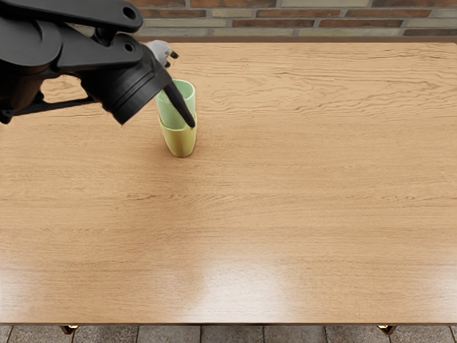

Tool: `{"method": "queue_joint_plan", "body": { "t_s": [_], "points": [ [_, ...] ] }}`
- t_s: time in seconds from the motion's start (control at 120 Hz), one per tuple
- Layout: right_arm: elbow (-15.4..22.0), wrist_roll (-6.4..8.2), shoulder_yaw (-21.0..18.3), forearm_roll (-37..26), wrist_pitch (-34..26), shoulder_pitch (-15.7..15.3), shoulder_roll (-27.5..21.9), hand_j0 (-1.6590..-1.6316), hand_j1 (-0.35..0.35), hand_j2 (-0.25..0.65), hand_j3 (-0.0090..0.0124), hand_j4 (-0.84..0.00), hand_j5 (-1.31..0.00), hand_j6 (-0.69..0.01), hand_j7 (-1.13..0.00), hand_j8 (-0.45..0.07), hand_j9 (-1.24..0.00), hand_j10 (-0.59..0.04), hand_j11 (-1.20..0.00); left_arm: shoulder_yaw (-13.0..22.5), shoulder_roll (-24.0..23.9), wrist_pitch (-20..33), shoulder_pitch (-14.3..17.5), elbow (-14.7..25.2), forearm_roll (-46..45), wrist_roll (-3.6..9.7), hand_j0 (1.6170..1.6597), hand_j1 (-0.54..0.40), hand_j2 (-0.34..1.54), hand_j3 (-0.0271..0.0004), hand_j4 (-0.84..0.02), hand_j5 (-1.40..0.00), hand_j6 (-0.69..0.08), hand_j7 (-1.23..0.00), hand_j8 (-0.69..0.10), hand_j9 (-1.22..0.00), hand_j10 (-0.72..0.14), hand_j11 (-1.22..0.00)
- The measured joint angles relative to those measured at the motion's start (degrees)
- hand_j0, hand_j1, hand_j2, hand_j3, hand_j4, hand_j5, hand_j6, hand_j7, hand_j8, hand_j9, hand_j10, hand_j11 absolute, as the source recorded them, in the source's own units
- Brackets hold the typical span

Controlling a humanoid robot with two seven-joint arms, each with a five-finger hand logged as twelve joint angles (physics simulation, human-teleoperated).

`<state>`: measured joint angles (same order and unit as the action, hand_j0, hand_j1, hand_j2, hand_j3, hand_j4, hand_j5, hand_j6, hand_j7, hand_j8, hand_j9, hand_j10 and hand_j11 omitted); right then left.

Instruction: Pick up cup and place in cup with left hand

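My left hand (178,101) reaches in from the upper left, with a dark part of it crossing in front of the green cup (168,112). This cup stands upright with its lower part inside the yellow cup (180,143), which rests on the table. The green rim shows above the yellow one. From this view I cannot tell whether the hand grips the green cup or only overlaps it. Part of the green cup's right side and rim is hidden behind the hand.
The wooden table (285,193) fills most of the view. A brick wall (307,18) runs behind its far edge, and floor tiles (235,334) show below its near edge. My left arm covers the table's upper left corner.
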<state>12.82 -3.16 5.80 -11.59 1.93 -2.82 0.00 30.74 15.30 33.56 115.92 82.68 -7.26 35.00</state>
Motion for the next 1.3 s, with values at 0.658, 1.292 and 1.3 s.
{"method": "queue_joint_plan", "body": {
  "t_s": [0.658, 1.292, 1.3],
  "points": [
    [0.0, 0.00, 0.1, 0.1, 0.1, 0.0, 0.0, -1.6581, -0.320, -0.005, 0.0000, -0.024, -0.03, -0.024, -0.03, -0.024, -0.03, -0.024, -0.03, -0.6, -2.4, 1.4, 6.0, 11.7, -4.5, 0.00, 1.6581, 0.226, 0.02, 0.0000, -0.104, -0.13, -0.104, -0.13, -0.104, -0.13, -0.104, -0.13],
    [0.0, 0.00, 0.1, 0.1, 0.1, 0.3, 0.0, -1.6581, -0.320, -0.005, 0.0000, -0.024, -0.03, -0.024, -0.03, -0.024, -0.03, -0.024, -0.03, -29.0, 5.9, -3.2, -20.3, 14.7, -5.3, 0.00, 1.6581, 0.342, 0.00, 0.0000, -0.007, -0.01, -0.007, -0.01, -0.007, -0.01, -0.007, -0.01],
    [0.0, 0.00, 0.1, 0.1, 0.1, 0.3, 0.0, -1.6581, -0.320, -0.005, 0.0000, -0.024, -0.03, -0.024, -0.03, -0.024, -0.03, -0.024, -0.03, -29.6, 6.0, -3.7, -20.8, 14.7, -5.4, 0.00, 1.6581, 0.342, 0.00, 0.0000, -0.006, -0.01, -0.007, -0.01, -0.007, -0.01, -0.006, -0.01]
  ]
}}
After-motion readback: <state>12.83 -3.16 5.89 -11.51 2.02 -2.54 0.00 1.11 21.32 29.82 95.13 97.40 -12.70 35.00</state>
